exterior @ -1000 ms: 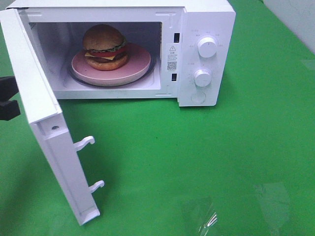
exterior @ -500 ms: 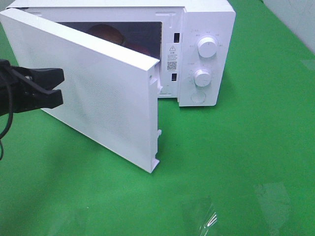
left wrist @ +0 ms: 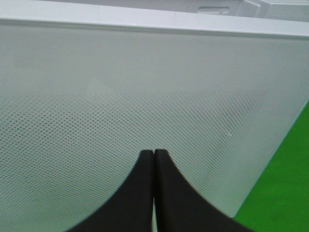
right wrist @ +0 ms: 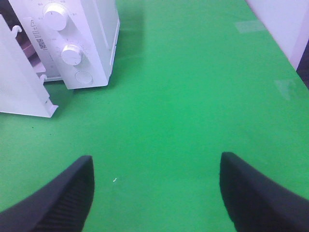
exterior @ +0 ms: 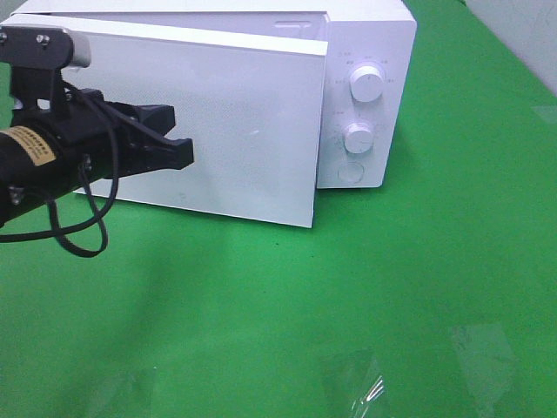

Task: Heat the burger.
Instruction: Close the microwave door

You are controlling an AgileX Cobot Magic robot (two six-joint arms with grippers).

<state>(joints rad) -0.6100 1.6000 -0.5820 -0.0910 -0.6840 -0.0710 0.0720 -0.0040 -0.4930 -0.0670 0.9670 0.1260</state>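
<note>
The burger is hidden behind the white microwave door (exterior: pixel 244 122), which stands a small gap short of the microwave body (exterior: pixel 370 43). My left gripper (exterior: pixel 181 135) is shut with nothing in it, its tips against the outer face of the door, left of the middle. The left wrist view shows the shut fingers (left wrist: pixel 153 157) pressed to the dotted door panel (left wrist: pixel 145 96). My right gripper (right wrist: pixel 157 193) is open and empty, high over the green cloth, to the right of the microwave (right wrist: pixel 91 38). From there the door (right wrist: pixel 19 82) shows ajar, with its latch hooks exposed.
Two white knobs (exterior: pixel 366 84) (exterior: pixel 358 137) and a round button (exterior: pixel 351 172) sit on the microwave's right panel. Patches of clear tape (exterior: pixel 361 383) (exterior: pixel 483 344) lie on the green cloth (exterior: pixel 418 261). A pale wall (exterior: pixel 522 26) rises at the back right.
The door has swung from wide open to nearly shut, covering the burger and plate. My left gripper followed it in from the left edge, pushing on the door. The right gripper stays open.
</note>
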